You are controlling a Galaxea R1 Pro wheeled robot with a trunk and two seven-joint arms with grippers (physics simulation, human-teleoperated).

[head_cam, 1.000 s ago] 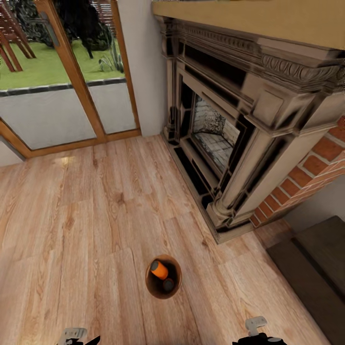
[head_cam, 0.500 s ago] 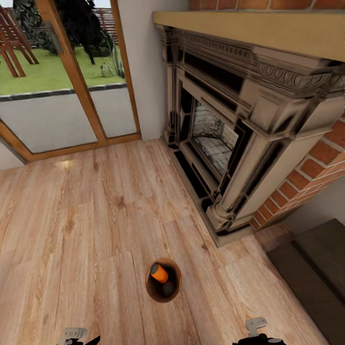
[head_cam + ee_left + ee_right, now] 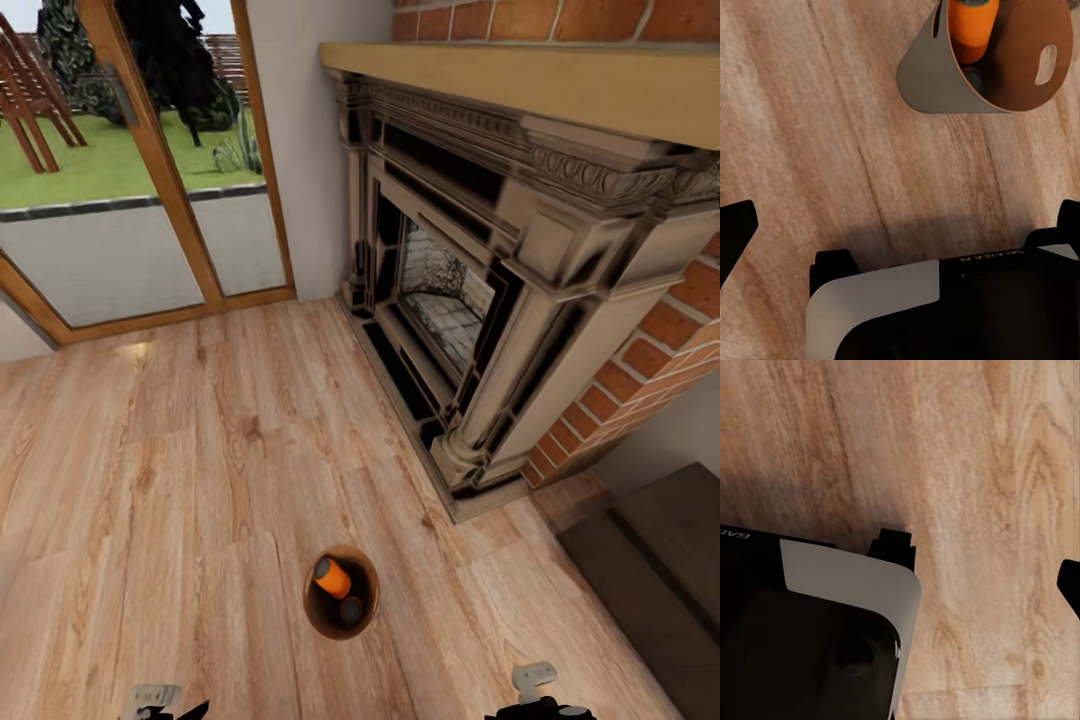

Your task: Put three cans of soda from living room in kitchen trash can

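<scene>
Standing on the wood floor [image 3: 180,450] at six o'clock, the tash can [image 3: 341,592] holds one orange soda can [image 3: 332,577] plus a dark top beside it. Both pincers are spread wide open. Kitchen delivery apparently remains.

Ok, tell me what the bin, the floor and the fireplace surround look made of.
The bin: material unclear, matt brown inside; its outer wall looks grey from the left wrist. The floor: wood planks, with visible grain and seams. The fireplace surround: carved, polished stone or painted wood, unclear which, with red brick beside it.
</scene>
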